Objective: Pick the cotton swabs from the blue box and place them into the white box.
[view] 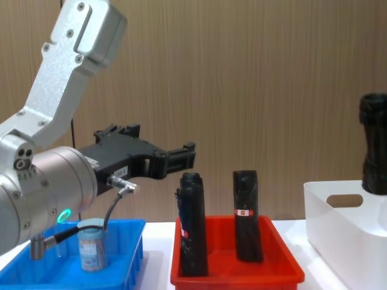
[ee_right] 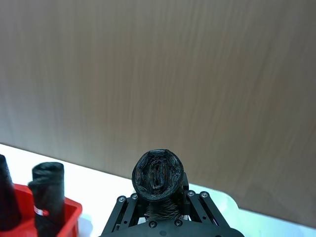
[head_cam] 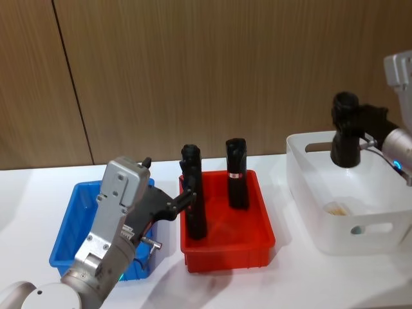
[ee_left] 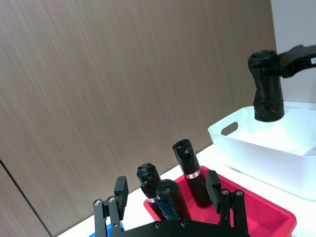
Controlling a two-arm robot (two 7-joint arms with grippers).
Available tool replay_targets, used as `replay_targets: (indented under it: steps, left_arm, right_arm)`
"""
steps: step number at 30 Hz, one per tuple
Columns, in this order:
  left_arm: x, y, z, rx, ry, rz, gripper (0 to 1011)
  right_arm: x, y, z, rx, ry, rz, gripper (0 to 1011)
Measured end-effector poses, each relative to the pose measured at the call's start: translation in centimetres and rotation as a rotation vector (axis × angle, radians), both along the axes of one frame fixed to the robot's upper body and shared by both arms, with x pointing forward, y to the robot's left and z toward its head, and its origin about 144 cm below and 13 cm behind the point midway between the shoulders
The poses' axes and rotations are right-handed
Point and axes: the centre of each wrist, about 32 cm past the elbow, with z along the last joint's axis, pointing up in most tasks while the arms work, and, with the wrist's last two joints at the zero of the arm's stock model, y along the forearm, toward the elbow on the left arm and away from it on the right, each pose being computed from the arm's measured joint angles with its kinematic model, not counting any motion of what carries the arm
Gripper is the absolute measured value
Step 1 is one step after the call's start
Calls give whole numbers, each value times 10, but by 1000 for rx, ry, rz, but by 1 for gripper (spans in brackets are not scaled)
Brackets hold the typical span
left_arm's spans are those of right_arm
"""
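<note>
Your left pincer (view: 188, 154), jaws apart, hovers above the swab jar (view: 92, 246) while the right pincer (head_cam: 360, 132) grips a black cylinder (head_cam: 345, 131) over the white box (head_cam: 306, 187).

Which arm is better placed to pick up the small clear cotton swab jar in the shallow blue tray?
Left. The left gripper hangs open above the blue tray holding the cotton swab jar, while the right gripper is shut on a black cylinder over the white bin.
</note>
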Motion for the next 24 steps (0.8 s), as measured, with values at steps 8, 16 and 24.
replay_targets:
  steps: [8, 16, 24]
  left_arm:
    - [0, 0, 0, 0, 0, 0, 1000]
    - [0, 0, 0, 0, 0, 0, 1000]
    - [0, 0, 0, 0, 0, 0, 1000]
  right_arm:
    - [4, -9, -15, 20, 50, -31, 352]
    - [6, -14, -26, 45, 78, -47, 524]
    - [6, -17, -31, 59, 82, -53, 778]
